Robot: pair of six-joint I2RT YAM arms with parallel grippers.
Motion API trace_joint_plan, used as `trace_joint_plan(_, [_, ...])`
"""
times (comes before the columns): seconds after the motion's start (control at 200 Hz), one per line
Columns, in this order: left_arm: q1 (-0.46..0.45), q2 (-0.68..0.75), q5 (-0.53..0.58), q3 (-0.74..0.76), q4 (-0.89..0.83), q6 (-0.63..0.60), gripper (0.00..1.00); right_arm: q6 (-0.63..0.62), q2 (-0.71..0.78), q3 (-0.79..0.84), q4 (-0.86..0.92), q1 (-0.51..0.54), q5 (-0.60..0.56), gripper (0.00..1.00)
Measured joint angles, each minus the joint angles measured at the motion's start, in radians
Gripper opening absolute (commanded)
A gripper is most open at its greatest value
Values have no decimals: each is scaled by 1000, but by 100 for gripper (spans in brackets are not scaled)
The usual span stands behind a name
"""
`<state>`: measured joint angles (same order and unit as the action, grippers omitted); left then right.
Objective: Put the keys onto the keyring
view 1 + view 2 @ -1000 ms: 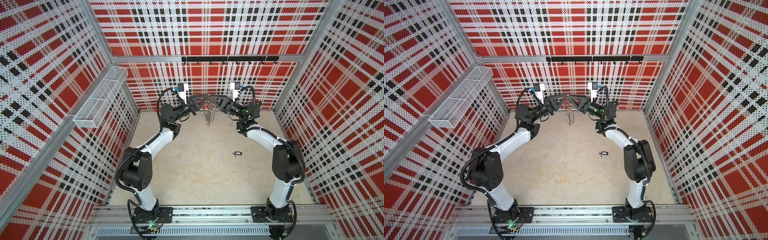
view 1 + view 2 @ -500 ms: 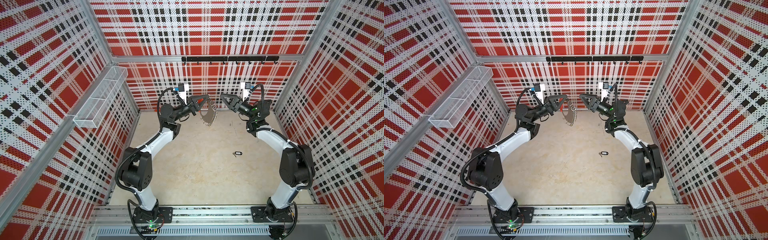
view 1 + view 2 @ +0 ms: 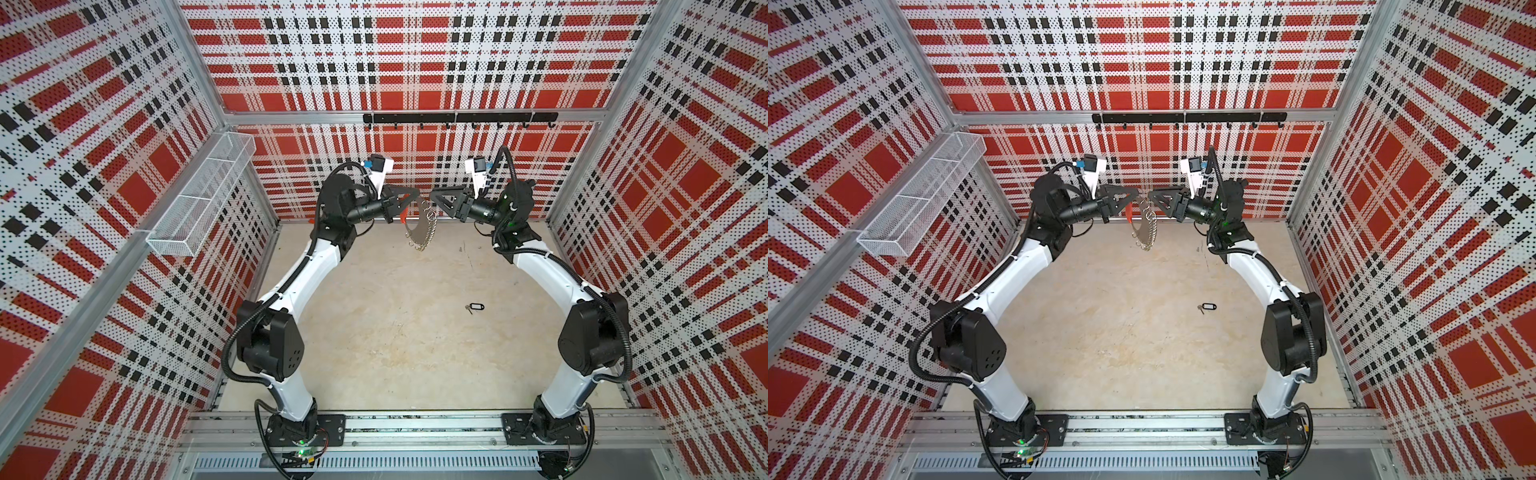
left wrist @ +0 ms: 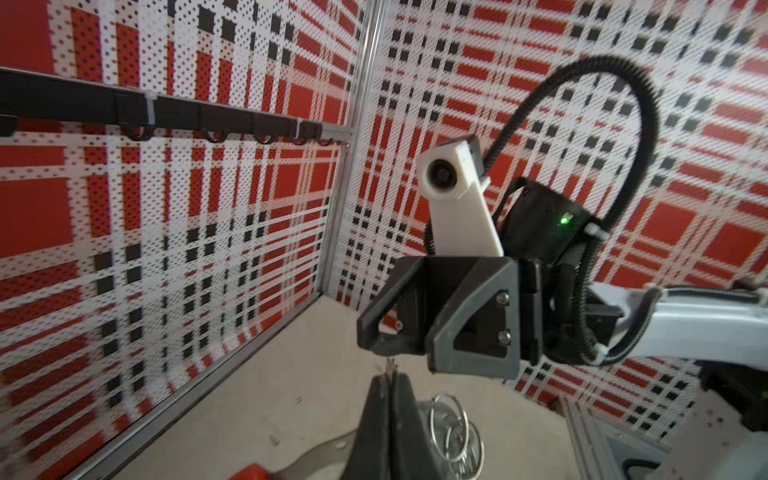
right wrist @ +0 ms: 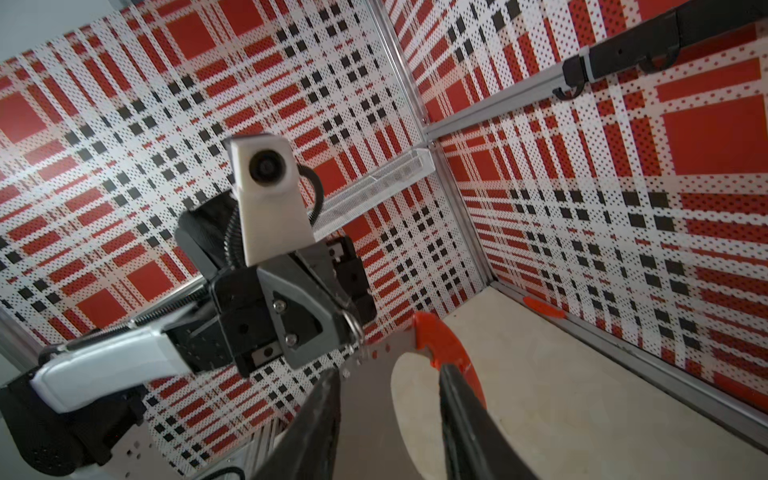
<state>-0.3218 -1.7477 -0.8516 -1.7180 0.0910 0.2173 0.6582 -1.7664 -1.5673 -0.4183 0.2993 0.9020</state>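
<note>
The keyring [image 3: 419,232] [image 3: 1144,232], a grey crescent band with a red segment and several silver split rings, hangs in the air near the back wall. My left gripper [image 3: 409,205] [image 3: 1133,203] [image 4: 390,376] is shut on its upper edge. In the left wrist view the rings [image 4: 453,432] show beside the fingers. My right gripper [image 3: 434,198] [image 3: 1152,198] [image 5: 390,372] faces it, open, with the grey band [image 5: 365,407] and the red segment [image 5: 440,340] showing between its jaws. The keys [image 3: 475,308] [image 3: 1207,308], a black tag with a small key, lie on the floor right of centre.
A white wire basket [image 3: 203,195] is fixed to the left wall. A black hook rail [image 3: 457,118] runs along the back wall above both grippers. Patterned walls close in three sides of the beige floor [image 3: 395,332].
My right gripper drew back to the right from the keyring, then came in close to it again, its jaws wider than before. The left gripper kept hold; the keyring swung slightly.
</note>
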Motion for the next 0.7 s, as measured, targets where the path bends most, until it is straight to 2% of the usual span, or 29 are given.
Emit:
trace_joint_plan(0.13, [1, 0, 48, -150, -317, -225, 0, -80, 13, -3, 94, 0, 1, 43])
trace_joint_plan(0.316, [1, -22, 59, -245, -579, -399, 0, -117, 18, -3, 138, 6, 37, 43])
trace_joint_plan(0.541, [0, -65, 47, -281, -737, -480, 0, -134, 16, -30, 172, 45, 86, 44])
trace_joint_plan(0.702, [-6, -68, 39, -282, -772, -496, 0, -153, 16, -53, 189, 63, 105, 35])
